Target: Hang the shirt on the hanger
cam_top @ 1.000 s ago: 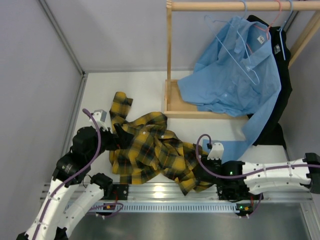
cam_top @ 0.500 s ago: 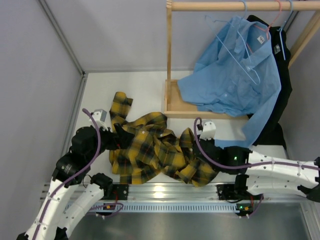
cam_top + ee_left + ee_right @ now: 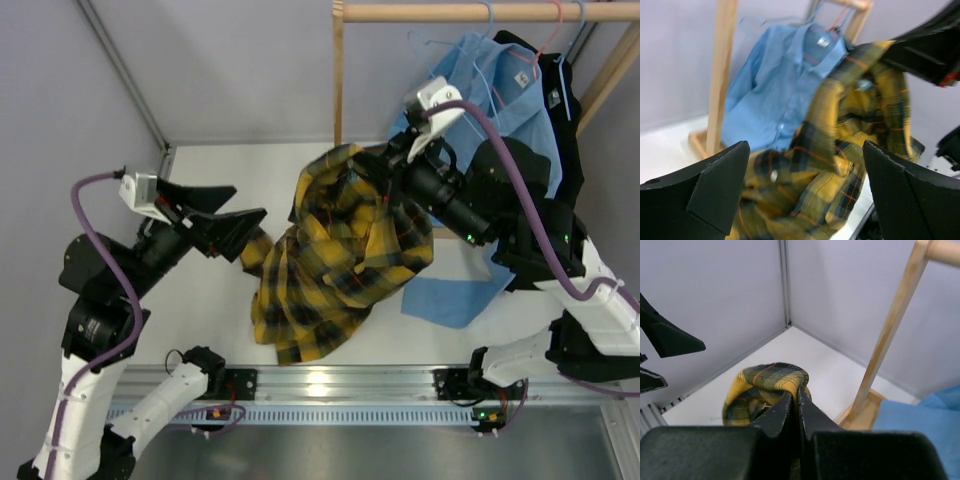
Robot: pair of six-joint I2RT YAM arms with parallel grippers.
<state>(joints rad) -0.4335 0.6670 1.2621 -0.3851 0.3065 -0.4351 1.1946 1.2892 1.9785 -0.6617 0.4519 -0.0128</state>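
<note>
The yellow-and-black plaid shirt (image 3: 340,250) hangs in the air from my right gripper (image 3: 387,163), its lower part trailing down toward the table. In the right wrist view the jaws (image 3: 798,390) are shut on a fold of the shirt (image 3: 765,377). My left gripper (image 3: 247,205) is wide open, just left of the hanging shirt, and holds nothing. In the left wrist view the shirt (image 3: 850,140) fills the space ahead of the spread fingers (image 3: 715,185). The pale-blue hanger (image 3: 428,42) hangs on the rail behind, over the light-blue shirt.
A wooden rack (image 3: 338,110) stands at the back right. On it hang a light-blue shirt (image 3: 500,130), a pink-red hanger (image 3: 545,40) and a black garment (image 3: 570,170). Grey walls close in the left and back sides. The raised right arm crosses in front of the rack.
My right gripper has lifted the shirt off the table, up and back toward the rack. My left arm has risen, its gripper now open beside the shirt.
</note>
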